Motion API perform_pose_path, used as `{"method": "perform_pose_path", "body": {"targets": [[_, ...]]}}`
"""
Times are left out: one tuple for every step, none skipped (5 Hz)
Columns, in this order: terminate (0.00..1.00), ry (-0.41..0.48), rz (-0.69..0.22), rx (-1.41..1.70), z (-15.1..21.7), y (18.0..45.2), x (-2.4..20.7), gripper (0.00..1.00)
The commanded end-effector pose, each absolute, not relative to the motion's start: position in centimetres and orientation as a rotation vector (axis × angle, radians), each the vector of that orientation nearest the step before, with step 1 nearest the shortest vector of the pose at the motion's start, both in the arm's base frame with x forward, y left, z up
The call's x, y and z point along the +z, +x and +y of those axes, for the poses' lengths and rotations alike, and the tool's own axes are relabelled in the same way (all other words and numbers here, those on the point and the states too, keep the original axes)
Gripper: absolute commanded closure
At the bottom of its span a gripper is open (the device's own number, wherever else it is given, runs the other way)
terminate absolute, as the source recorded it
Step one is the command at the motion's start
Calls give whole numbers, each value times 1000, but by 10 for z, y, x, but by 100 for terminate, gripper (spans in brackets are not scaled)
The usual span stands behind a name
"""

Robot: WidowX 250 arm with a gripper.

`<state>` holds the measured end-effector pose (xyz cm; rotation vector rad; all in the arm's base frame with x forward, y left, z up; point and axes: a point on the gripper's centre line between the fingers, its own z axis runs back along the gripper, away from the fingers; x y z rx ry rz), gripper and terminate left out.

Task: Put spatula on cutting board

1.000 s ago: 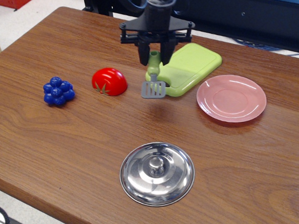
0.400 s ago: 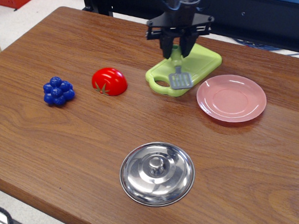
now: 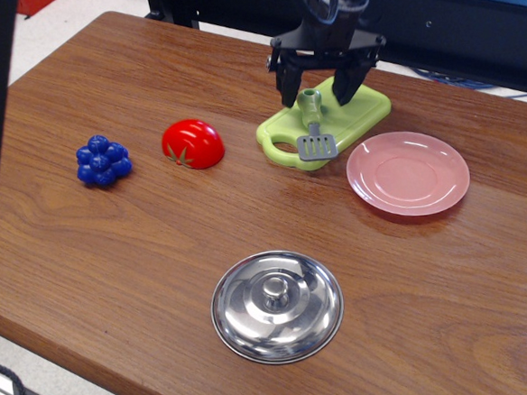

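The light green cutting board [image 3: 361, 109] lies at the back of the wooden table, its handle hole toward the front left. The spatula [image 3: 314, 132] lies on the board, its light green handle pointing back and its grey slotted blade at the board's front edge. My gripper [image 3: 317, 92] hangs just above the spatula's handle. Its two black fingers are spread wide on either side of the handle and do not touch it. The gripper is open and holds nothing.
A round pink plate [image 3: 407, 173] sits right of the board. A red toy tomato [image 3: 193, 144] and a blue grape cluster [image 3: 103, 161] lie to the left. A round metal lid [image 3: 276, 306] with a knob lies near the front edge.
The gripper carried the spatula rightward from the board's left end onto the board, then opened its fingers and let it go. The spatula now rests on the board.
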<state>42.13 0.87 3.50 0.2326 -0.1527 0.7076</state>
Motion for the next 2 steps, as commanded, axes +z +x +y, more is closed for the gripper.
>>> {"method": "perform_pose_path", "body": {"targets": [[0, 167, -212, 725, -7, 471, 92, 0], [0, 121, -214, 709, -16, 477, 115, 0]]}}
